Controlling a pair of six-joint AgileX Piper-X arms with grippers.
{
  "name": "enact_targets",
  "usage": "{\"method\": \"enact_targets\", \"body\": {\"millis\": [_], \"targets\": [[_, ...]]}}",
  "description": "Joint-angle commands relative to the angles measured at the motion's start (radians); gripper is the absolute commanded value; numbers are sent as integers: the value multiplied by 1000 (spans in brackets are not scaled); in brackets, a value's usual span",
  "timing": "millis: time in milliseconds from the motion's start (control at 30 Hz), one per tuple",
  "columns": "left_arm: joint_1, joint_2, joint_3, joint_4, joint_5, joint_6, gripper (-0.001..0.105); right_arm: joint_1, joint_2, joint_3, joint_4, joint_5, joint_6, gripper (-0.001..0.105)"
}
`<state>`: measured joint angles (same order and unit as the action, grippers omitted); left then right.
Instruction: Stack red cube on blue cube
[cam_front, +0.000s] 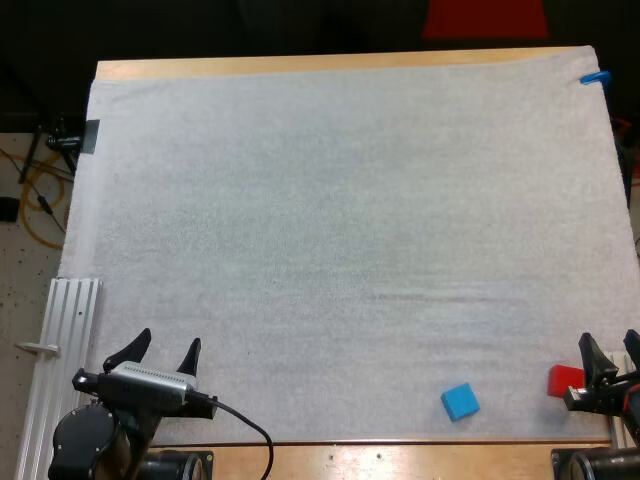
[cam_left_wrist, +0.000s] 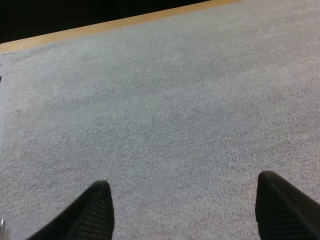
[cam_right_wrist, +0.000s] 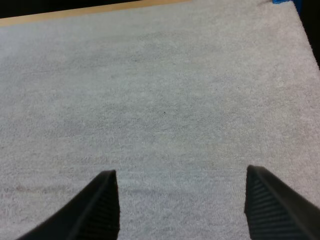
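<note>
A blue cube (cam_front: 460, 401) lies on the white mat (cam_front: 340, 240) near its front edge, right of centre. A red cube (cam_front: 564, 380) sits farther right, just left of my right gripper (cam_front: 610, 347) and partly behind its left finger. That gripper is open and holds nothing; its two black fingers (cam_right_wrist: 95, 207) stand wide apart over bare mat. My left gripper (cam_front: 158, 351) rests at the mat's front left corner, also open, its fingers (cam_left_wrist: 90, 210) spread over bare mat.
A white metal rail (cam_front: 60, 350) runs along the mat's left side beside my left arm. The wooden table edge (cam_front: 400, 460) shows in front of the mat. Open mat stretches across the middle and far side.
</note>
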<state>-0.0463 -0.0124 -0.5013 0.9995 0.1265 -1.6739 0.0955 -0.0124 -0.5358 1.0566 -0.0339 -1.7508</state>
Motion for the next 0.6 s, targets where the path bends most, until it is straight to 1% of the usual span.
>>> {"method": "enact_targets", "body": {"millis": [0, 433, 567], "targets": [[-3, -140, -2, -3, 5, -11, 59, 0, -40, 2, -12, 0, 0, 54], [-3, -140, -2, -3, 5, -11, 59, 0, -40, 2, -12, 0, 0, 54], [-3, -136, -2, -3, 17, -11, 59, 0, -38, 2, -12, 17, 0, 54]]}}
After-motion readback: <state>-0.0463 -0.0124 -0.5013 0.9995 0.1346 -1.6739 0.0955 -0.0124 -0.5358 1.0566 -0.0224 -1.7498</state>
